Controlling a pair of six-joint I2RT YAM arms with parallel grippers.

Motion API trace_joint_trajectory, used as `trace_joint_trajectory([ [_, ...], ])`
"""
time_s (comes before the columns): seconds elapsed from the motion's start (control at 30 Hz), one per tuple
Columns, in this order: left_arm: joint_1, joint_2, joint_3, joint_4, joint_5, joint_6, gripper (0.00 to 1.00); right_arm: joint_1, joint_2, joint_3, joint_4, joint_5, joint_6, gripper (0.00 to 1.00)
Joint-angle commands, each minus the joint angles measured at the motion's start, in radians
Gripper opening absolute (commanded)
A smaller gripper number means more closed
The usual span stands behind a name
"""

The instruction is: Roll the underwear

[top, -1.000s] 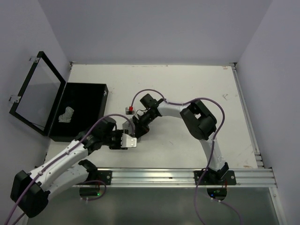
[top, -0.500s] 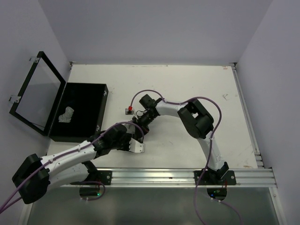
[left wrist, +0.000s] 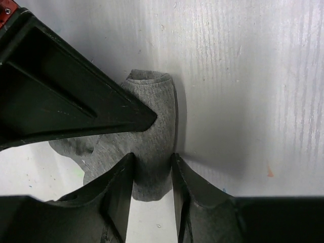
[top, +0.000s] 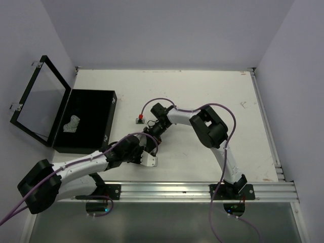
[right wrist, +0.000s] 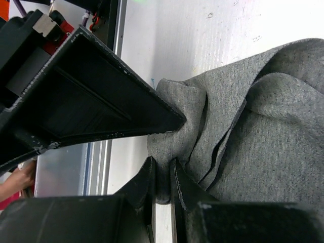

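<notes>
No text, label, brand or number can be read in any view; faint marks on the table are too small to tell.

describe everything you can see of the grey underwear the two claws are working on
The grey underwear is soft heather-grey knit with a stitched hem band at one end. It lies on the white table, partly bunched into a narrow roll with loose folds beside it. The roll's near end sits inside the left claw, touching both fingers. The right claw pinches a thin folded edge. In the top view the arms mostly hide it.
</notes>
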Motion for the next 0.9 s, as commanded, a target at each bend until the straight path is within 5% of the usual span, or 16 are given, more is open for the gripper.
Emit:
trace_joint_trajectory([
  [0.0, -0.010, 0.040, -0.005, 0.026, 0.030, 0.026, 0.36, 0.008, 0.112, -0.073, -0.062, 0.357, -0.064, 0.00],
  [0.07, -0.013, 0.095, 0.031, -0.003, 0.039, 0.029, 0.26, 0.005, 0.103, -0.077, -0.045, 0.359, -0.051, 0.00],
  [0.23, -0.015, 0.216, 0.099, -0.134, 0.092, 0.026, 0.00, -0.024, 0.049, -0.045, -0.060, 0.333, -0.022, 0.20],
  [0.47, -0.015, 0.339, 0.169, -0.253, 0.164, 0.000, 0.00, -0.159, -0.041, 0.158, -0.140, 0.270, 0.036, 0.53],
  [0.7, 0.013, 0.519, 0.310, -0.422, 0.243, -0.040, 0.00, -0.309, -0.185, 0.237, -0.195, 0.276, 0.033, 0.55],
  [0.87, 0.099, 0.665, 0.474, -0.540, 0.349, -0.026, 0.00, -0.423, -0.363, 0.127, -0.201, 0.296, -0.004, 0.53],
])
